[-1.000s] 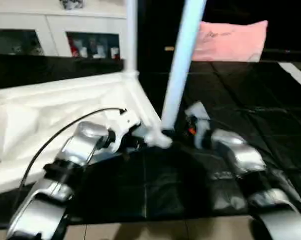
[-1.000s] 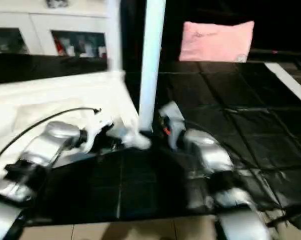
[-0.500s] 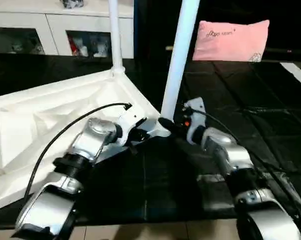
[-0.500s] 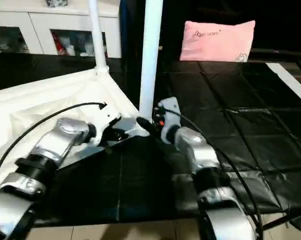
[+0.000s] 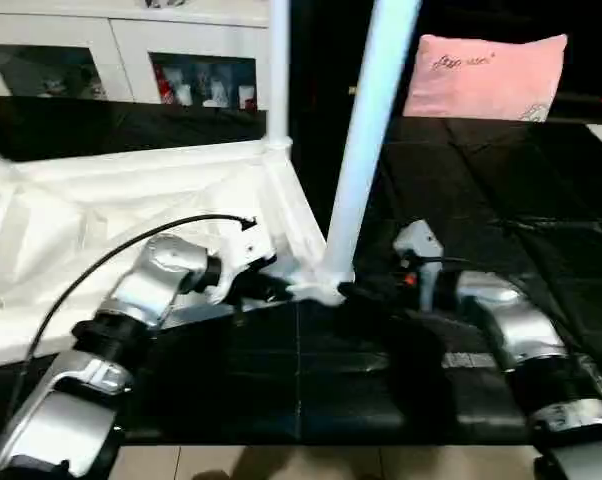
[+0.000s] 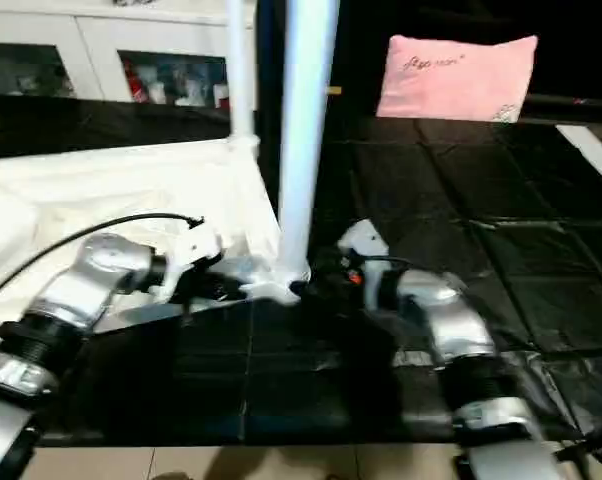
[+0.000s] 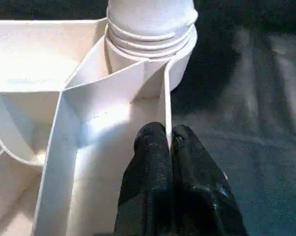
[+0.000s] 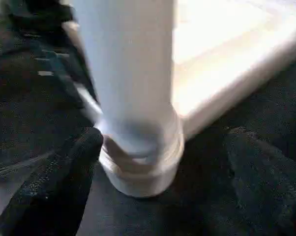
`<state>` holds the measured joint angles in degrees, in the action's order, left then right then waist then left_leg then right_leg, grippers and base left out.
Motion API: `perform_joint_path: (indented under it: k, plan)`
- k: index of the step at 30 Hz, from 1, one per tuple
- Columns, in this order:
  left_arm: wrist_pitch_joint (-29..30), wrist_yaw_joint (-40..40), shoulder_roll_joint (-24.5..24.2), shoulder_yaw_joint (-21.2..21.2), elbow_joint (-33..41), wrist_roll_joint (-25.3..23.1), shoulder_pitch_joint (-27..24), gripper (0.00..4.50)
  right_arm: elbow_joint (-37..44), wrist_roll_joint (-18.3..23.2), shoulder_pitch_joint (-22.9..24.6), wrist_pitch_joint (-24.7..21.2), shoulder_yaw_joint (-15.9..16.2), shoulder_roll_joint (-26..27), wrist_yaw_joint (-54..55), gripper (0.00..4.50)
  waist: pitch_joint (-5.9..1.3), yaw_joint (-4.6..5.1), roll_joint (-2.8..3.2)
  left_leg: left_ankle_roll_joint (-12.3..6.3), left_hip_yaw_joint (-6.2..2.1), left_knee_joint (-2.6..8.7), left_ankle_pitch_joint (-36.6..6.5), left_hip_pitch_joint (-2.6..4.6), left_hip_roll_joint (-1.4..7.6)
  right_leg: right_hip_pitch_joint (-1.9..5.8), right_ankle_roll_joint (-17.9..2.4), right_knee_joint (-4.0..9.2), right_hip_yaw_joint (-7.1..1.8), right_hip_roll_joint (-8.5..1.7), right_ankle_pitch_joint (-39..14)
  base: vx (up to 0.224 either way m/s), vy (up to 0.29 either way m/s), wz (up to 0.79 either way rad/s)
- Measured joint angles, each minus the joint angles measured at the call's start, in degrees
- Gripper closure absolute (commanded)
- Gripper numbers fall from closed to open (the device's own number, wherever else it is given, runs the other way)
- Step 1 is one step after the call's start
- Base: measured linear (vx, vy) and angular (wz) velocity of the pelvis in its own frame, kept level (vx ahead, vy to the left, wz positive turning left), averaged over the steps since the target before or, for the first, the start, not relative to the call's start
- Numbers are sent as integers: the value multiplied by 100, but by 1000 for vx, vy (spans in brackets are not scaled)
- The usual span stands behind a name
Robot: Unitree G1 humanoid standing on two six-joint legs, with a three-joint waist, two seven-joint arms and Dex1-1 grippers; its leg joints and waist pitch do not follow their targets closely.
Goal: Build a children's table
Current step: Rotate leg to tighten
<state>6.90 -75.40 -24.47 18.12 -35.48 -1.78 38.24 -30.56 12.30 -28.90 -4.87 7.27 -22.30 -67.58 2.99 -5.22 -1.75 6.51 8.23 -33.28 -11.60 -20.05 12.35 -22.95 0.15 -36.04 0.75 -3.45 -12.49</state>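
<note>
Two legs (image 5: 366, 140) are seen standing upright in corner sockets of the upturned table top (image 5: 131, 210) on the dark floor (image 5: 501, 190). Its rim is pinched by the left gripper (image 7: 168, 142); the nearer leg is straddled by the wide-spread right gripper (image 8: 162, 167).

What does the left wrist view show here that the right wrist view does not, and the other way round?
Left wrist: the left gripper pinching a thin wall of the tabletop, with the ribbed underside and the threaded foot of the leg in its corner socket. Right wrist: the right gripper, fingers spread either side of that leg, on the dark mat. Both: that leg, socket and tabletop.
</note>
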Motion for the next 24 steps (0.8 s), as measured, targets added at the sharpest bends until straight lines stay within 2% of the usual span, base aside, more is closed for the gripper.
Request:
perform_joint_path:
  k: [5,6,10,11,14,24]
  plan:
    - [-204,-389,-78,151,2,35,1,450,111,159,1,25,192,-73,-769,34,-1,-66,-1,-2,9,-45,-1,-6,40,1,-8,-10,12,0,5,0,0,0]
    - [-219,-433,-86,174,4,38,1,450,100,159,0,43,222,-78,-861,59,-1,-72,-2,-2,9,-48,-1,-6,40,1,-10,-12,12,0,6,0,0,0]
    - [-200,-648,-109,231,95,42,-8,450,-58,159,-33,63,255,-76,-1111,72,-1,-99,-2,3,11,-52,-2,-6,42,3,-12,-15,13,1,7,0,0,0]
    - [-192,-700,-108,248,119,46,-13,450,-125,157,-59,64,259,-74,-1151,101,-1,-114,-2,2,11,-52,-1,-6,41,3,-12,-15,14,2,7,0,0,0]
    - [-186,-816,-128,290,163,58,-24,450,-197,157,-123,62,294,-36,-1255,114,-1,-131,-2,-2,11,-51,1,-7,40,2,-12,-15,15,3,7,0,0,0]
    - [-196,-883,-166,325,197,84,-29,450,-278,180,-220,-23,350,-19,-1630,201,-2,-137,-4,-2,11,-55,1,-9,40,2,-12,-17,18,5,7,0,0,0]
